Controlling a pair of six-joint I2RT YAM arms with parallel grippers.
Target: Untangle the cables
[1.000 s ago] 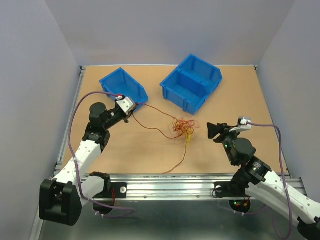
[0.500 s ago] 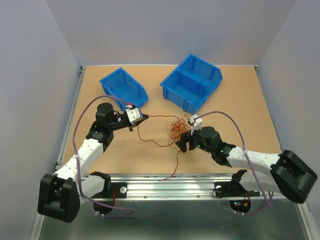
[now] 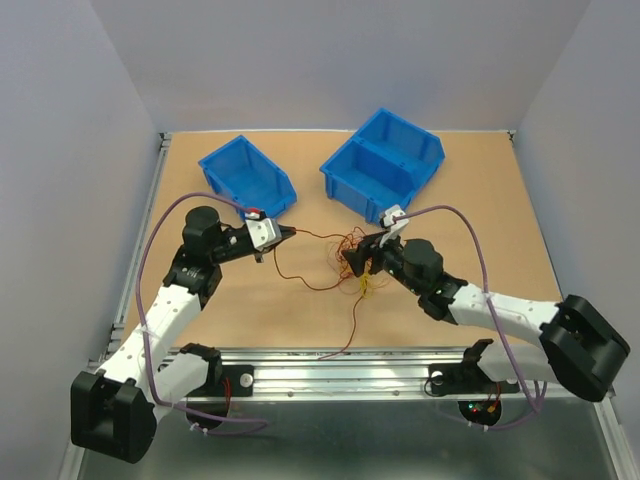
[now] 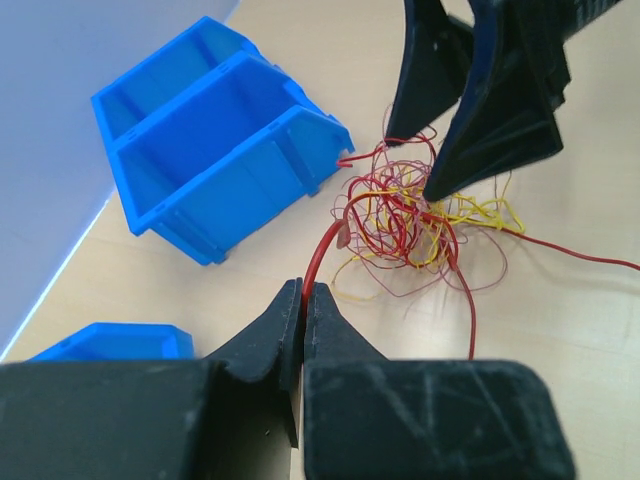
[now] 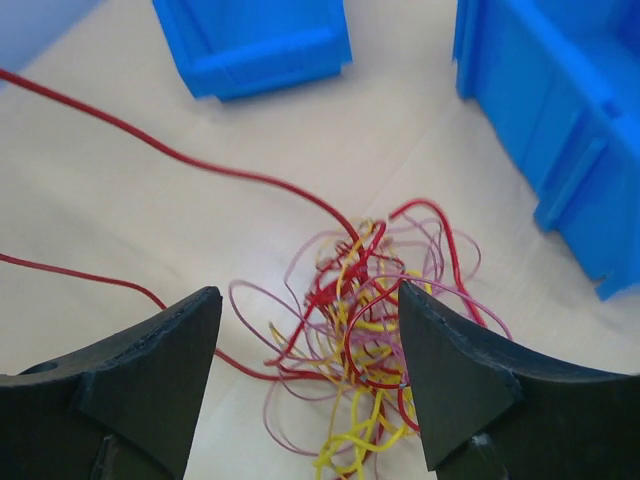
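Has the cables bunched in a loose red, orange and yellow clump mid-surface, about 6 o'clock from the double bin, with one strand trailing toward 6 o'clock. Pinches a red strand in the left tool, fully closed, at 9 o'clock from the clump. Holds the right tool spread wide astride the clump, gripping nothing. Shows a small bin at 10 o'clock.

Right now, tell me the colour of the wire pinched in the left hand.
Red; the left wrist view shows the wire in the left hand best.
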